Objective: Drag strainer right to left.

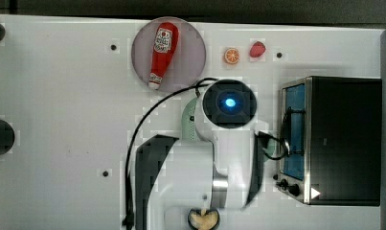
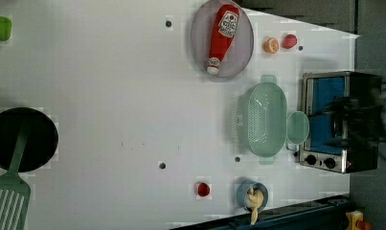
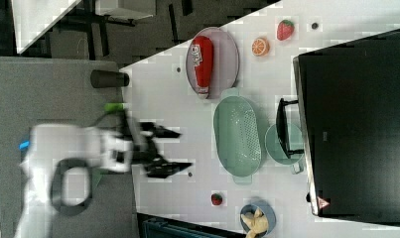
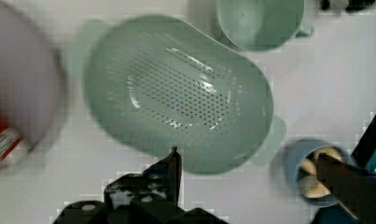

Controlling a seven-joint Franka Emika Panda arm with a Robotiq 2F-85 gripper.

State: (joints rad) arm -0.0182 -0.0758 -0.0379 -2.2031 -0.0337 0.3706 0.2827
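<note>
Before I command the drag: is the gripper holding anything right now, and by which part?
Nothing is held. The gripper is open, its fingers spread with only air between them, hanging above the strainer and not touching its rim.

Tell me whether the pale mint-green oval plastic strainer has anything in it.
Empty. The pale mint-green oval plastic strainer sits open side up, and the wrist view shows its dotted perforated floor bare; the left view agrees.

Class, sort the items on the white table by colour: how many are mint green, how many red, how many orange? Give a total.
Mint green: 3 – strainer, mug, spatula
Red: 3 – ketchup bottle, strawberry, small red fruit
Orange: 1 – orange half
Total: 7
</note>
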